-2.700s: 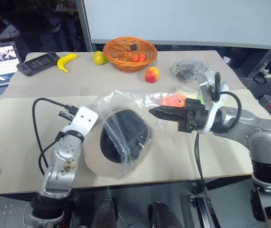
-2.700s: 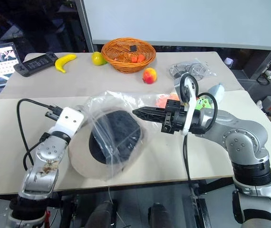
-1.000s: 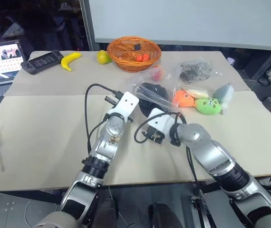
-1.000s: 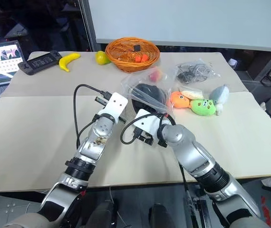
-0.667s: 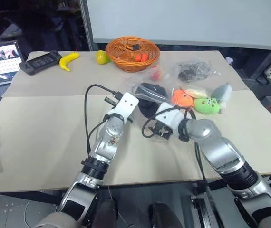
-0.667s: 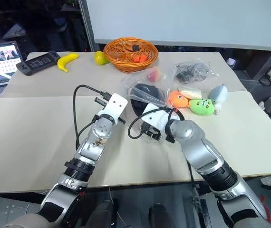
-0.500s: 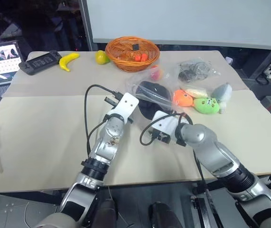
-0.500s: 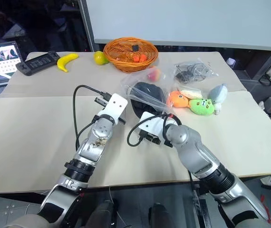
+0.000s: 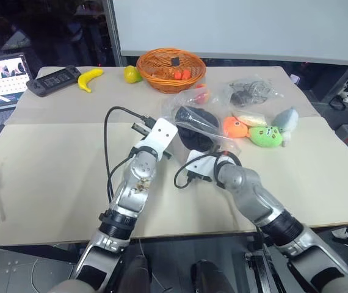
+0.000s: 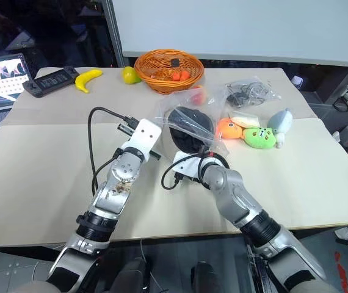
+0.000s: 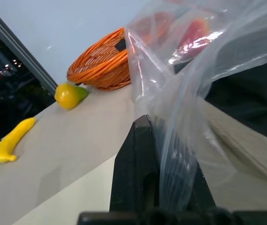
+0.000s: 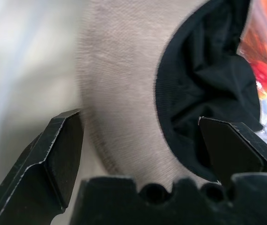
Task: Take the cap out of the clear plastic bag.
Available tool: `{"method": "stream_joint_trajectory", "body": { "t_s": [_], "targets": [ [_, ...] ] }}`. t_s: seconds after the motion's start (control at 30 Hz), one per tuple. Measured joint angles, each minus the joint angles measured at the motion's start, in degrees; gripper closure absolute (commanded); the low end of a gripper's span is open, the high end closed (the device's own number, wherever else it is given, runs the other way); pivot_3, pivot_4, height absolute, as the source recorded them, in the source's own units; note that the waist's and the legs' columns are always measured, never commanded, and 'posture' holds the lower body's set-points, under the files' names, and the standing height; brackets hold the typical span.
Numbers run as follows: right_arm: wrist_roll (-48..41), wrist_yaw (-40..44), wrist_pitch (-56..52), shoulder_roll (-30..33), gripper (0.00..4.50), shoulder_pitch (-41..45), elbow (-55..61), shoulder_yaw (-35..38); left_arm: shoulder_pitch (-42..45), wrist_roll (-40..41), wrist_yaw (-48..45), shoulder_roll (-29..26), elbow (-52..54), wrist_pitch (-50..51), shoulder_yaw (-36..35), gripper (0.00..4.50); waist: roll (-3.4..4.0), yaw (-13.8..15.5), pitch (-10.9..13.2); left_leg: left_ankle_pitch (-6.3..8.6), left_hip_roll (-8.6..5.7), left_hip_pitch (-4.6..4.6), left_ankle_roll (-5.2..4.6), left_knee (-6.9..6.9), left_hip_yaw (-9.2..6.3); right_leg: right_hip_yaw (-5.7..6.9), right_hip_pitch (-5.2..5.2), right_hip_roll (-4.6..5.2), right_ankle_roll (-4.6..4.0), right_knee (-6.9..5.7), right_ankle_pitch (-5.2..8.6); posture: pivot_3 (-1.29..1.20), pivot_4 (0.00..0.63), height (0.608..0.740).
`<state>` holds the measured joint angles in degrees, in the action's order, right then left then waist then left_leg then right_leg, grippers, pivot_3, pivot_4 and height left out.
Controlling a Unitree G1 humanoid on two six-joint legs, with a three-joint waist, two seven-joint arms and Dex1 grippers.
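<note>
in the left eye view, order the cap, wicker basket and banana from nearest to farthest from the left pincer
1. cap, in the clear plastic bag right by the left pincer
2. wicker basket, at the table's far side
3. banana, far left

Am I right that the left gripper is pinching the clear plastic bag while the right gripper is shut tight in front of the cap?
Not quite: the right gripper is open, its fingers spread before the cap, as the right wrist view shows. The left gripper does pinch the clear plastic bag.

The right tool (image 12: 140,140) has rolled and pushed in, straddling the cap (image 12: 124,84).
</note>
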<state>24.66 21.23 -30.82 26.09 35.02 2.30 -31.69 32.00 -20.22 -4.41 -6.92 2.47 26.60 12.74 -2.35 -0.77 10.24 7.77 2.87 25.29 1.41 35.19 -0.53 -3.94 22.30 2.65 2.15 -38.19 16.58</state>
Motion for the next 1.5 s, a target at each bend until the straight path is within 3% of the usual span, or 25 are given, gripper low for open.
{"method": "stream_joint_trajectory", "body": {
  "t_s": [0.07,0.37,0.47,0.83,1.03,1.17,1.3,1.4,1.5],
  "targets": [
    [0.4,-0.5,0.4,-0.7,0.68,0.0,-0.9,0.7,-1.4,-0.1,-0.7,-0.1,1.6,1.0,0.3,4.50,0.00,0.0,0.0,0.00,0.00,0.00,0.00,-0.01,0.00,-0.01,0.01,0.00,0.00,0.00,0.00,0.00,0.150,0.740],
    [1.1,1.4,2.2,-1.9,3.78,-2.0,1.0,1.7,-1.6,-0.2,-0.8,-0.3,2.3,2.3,0.5,4.50,0.01,0.0,0.0,0.00,0.00,0.00,0.00,-0.02,0.00,-0.01,0.01,0.00,0.00,0.01,0.00,0.00,0.150,0.740],
    [1.6,1.7,2.8,-2.0,4.47,-2.0,1.7,3.0,-1.6,-0.2,-0.8,-0.4,2.3,2.3,0.5,4.50,0.01,-0.1,0.0,0.00,0.00,-0.01,0.00,-0.02,0.00,-0.01,0.01,-0.01,0.00,0.00,0.00,0.00,0.150,0.740],
    [0.4,5.4,3.0,-3.1,4.47,-2.0,3.0,6.7,-1.7,-0.2,-1.5,-2.4,2.3,1.9,0.4,4.50,0.01,-0.2,0.0,0.00,0.00,-0.01,0.00,-0.03,0.00,-0.01,0.01,-0.01,0.00,0.00,0.00,0.00,0.150,0.740],
    [-20.4,19.5,-9.2,-6.4,4.47,-2.3,18.8,19.1,-3.5,-0.1,-3.7,-8.4,2.8,-2.0,-0.7,4.50,0.01,-0.4,0.0,0.01,0.03,0.02,0.00,-0.14,-0.03,-0.01,0.06,-0.02,-0.01,0.04,0.00,0.00,0.150,0.740],
    [-32.3,27.1,-18.7,-1.6,4.47,-2.2,26.8,24.2,-3.3,0.0,-4.0,-8.7,2.8,-4.6,-0.5,4.50,0.01,0.4,0.0,0.01,0.01,0.02,0.00,-0.03,-0.04,0.06,-0.04,0.02,-0.01,0.07,0.00,0.00,0.150,0.740],
    [-39.0,29.4,-23.3,2.6,4.47,-2.4,29.1,26.7,-3.3,0.2,-4.1,-7.6,3.0,-5.5,0.3,4.50,0.01,0.3,0.0,0.01,0.02,0.01,0.00,-0.05,-0.03,0.05,-0.02,0.00,-0.01,0.07,0.00,0.00,0.150,0.740],
    [-34.8,29.1,-17.7,9.2,4.47,-3.9,28.5,21.5,-3.6,0.1,-4.3,-7.1,2.4,-5.0,1.1,4.50,0.02,0.1,0.0,0.01,0.00,0.01,0.00,-0.07,-0.01,0.03,-0.01,0.00,0.00,0.10,0.01,0.00,0.150,0.740],
    [-26.3,24.0,-10.3,10.3,4.47,-3.8,22.7,14.1,-3.9,0.1,-4.2,-7.1,1.2,-3.5,0.9,4.50,0.02,-0.4,0.0,0.00,0.01,-0.04,-0.01,-0.05,0.00,-0.02,0.01,-0.02,-0.01,0.01,0.00,0.00,0.150,0.740]
  ]
}}
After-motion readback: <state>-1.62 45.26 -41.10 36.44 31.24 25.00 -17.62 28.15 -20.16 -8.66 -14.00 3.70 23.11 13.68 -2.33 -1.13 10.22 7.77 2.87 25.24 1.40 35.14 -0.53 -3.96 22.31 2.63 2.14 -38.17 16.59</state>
